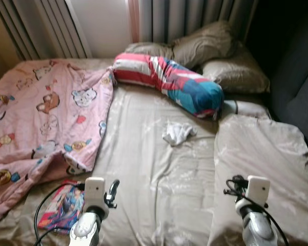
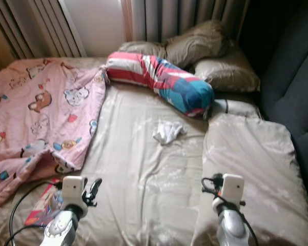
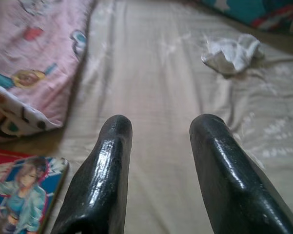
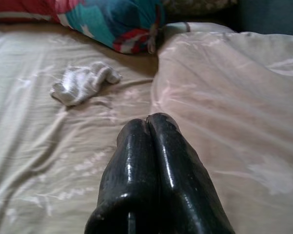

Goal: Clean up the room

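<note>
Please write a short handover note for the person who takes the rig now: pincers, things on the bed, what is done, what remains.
Left pincer: open, empty, low over the sheet.
Right pincer: shut, empty.
White cloth: crumpled mid-bed, ahead of both.
Pink blanket: bunched on the left half.
Illustrated book: beside the left arm.
Colourful bolster: lying across, in front of the pillows.
Done: nothing visibly.
Left: cloth, book, blanket.

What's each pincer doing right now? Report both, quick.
Left pincer: open, holding nothing, above the bed sheet.
Right pincer: closed on nothing, fingers pressed together, pointing toward the white cloth.
</note>
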`<state>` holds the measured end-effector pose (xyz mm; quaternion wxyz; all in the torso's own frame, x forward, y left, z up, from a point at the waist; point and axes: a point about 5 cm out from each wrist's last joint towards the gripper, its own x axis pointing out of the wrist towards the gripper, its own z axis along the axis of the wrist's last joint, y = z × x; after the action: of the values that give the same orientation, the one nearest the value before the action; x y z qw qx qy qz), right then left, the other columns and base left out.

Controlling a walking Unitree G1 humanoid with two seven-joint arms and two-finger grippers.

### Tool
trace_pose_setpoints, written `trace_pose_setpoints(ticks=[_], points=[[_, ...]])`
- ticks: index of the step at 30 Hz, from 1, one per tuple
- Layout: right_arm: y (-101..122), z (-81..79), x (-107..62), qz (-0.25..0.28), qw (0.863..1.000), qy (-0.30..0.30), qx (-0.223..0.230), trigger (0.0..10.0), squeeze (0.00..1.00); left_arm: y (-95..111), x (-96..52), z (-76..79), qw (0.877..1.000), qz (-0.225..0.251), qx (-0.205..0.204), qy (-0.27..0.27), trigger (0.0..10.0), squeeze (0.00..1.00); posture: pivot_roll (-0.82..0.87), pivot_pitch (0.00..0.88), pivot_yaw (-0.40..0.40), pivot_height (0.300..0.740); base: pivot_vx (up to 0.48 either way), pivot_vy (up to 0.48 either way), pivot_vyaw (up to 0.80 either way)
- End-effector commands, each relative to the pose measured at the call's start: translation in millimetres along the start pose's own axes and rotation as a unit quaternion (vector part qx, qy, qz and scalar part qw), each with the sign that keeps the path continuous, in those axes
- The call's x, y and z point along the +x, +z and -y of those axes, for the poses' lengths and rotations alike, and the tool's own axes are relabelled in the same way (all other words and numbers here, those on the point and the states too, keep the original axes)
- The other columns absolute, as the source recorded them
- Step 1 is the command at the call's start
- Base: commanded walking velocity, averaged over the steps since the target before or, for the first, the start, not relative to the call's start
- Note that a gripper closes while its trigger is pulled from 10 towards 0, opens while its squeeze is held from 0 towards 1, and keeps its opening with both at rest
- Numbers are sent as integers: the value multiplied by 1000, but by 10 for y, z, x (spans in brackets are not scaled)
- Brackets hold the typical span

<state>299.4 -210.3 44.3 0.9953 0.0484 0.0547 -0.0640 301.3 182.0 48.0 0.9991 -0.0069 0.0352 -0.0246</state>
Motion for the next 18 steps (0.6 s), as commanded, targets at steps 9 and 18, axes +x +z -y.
trace_pose_setpoints(ticks=[9,18], points=[[-99,76,-23,-23,999,-28,18,10000,0,-24,-2,-5,1000,-1,0,7,10000,0,-43,142,3,740,0,-224,-144],[-82,63,-20,-13,999,-26,16,10000,0,-47,-17,-9,1000,-5,3,5,10000,0,-42,165,-1,740,0,-248,-170]])
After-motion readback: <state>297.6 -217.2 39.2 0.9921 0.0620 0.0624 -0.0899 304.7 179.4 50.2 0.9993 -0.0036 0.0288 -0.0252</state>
